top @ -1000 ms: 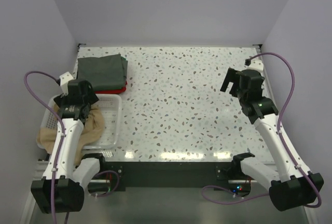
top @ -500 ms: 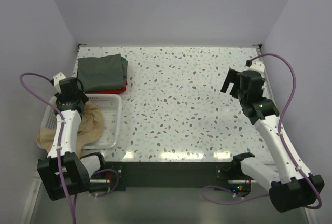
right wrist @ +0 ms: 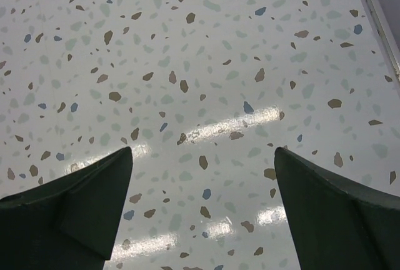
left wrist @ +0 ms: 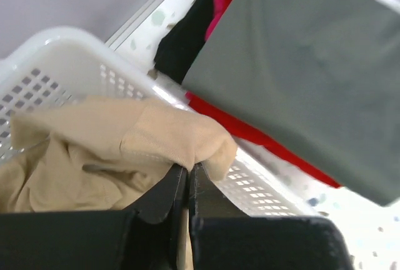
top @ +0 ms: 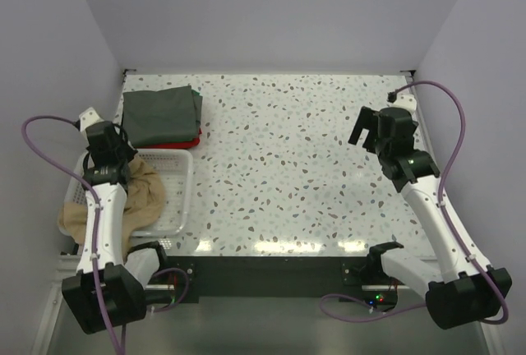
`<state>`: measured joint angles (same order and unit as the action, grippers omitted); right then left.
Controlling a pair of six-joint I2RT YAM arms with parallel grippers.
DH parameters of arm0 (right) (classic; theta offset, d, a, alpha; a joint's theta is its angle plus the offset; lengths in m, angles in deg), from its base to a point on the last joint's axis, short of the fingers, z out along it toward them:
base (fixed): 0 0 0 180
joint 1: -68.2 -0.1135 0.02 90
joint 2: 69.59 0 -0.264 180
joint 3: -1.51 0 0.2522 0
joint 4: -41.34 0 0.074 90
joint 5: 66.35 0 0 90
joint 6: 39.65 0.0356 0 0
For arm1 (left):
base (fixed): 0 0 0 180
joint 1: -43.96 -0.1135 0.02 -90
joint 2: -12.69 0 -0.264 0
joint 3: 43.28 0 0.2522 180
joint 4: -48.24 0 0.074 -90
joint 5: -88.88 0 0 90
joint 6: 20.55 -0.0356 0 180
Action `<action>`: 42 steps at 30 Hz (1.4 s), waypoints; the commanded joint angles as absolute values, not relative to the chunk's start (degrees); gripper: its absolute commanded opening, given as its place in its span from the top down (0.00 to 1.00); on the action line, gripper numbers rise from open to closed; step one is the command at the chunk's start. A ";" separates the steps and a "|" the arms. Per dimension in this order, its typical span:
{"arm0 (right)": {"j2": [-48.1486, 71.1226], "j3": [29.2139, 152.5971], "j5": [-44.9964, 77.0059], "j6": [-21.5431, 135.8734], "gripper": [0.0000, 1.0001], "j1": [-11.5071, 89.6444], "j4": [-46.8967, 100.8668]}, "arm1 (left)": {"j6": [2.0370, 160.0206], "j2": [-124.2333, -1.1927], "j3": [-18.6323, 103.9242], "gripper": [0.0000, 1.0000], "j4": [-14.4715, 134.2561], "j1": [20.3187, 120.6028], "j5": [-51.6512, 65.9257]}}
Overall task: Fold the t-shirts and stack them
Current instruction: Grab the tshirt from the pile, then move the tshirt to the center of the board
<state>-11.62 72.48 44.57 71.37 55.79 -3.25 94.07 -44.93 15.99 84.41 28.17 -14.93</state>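
Observation:
A crumpled tan t-shirt [top: 141,199] lies in the white basket and hangs over its left rim. My left gripper [top: 113,174] reaches down at the basket's far end. In the left wrist view, the left gripper [left wrist: 189,169] is shut on a raised fold of the tan t-shirt [left wrist: 125,148]. A folded dark grey-green t-shirt [top: 163,113] lies at the far left of the table on a red t-shirt [top: 191,141]. The wrist view shows the grey-green one [left wrist: 300,64] over the red edge [left wrist: 250,134]. My right gripper [top: 366,130] hangs open over bare table at the right, with nothing between the jaws of the right gripper [right wrist: 203,152].
The white mesh basket [top: 183,199] stands at the near left; its rim [left wrist: 56,39] crosses the left wrist view. A black cloth [left wrist: 181,39] sits under the red one. The speckled table [top: 296,166] stretches between the arms. Walls close in on three sides.
My left gripper went from open to shut, pinching a fold of the tan t-shirt, and its wrist swung left and away. The right arm barely moved.

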 commanded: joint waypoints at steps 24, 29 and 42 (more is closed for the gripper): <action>-1.21 81.54 36.12 77.16 0.02 55.80 0.42 | 109.77 -51.28 62.91 1.00 60.36 27.88 40.00; -2.18 81.45 36.92 76.98 0.02 55.89 -0.10 | 121.19 -56.47 71.18 1.00 47.44 28.05 45.01; -5.08 82.59 38.67 76.63 0.02 55.89 -2.73 | 126.58 -75.27 100.02 1.00 42.66 45.70 40.36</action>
